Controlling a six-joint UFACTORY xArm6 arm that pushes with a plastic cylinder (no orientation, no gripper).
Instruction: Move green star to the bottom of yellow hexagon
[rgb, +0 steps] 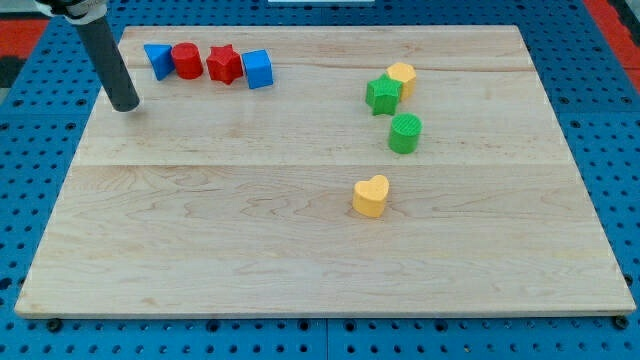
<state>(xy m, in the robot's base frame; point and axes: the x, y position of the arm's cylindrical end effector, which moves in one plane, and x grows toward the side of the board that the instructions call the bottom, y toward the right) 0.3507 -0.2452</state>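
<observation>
The green star (381, 95) lies at the view's upper right, touching the left and lower side of the yellow hexagon (402, 77). A green cylinder (405, 133) stands just below them. My tip (125, 105) rests on the board at the view's far upper left, far from the star and hexagon, below and left of the blue and red row.
A row along the view's top left holds a blue triangle-like block (158, 59), a red cylinder (186, 60), a red star (224, 64) and a blue cube (258, 69). A yellow heart (370, 196) lies near the middle. The wooden board (200, 240) sits on blue pegboard.
</observation>
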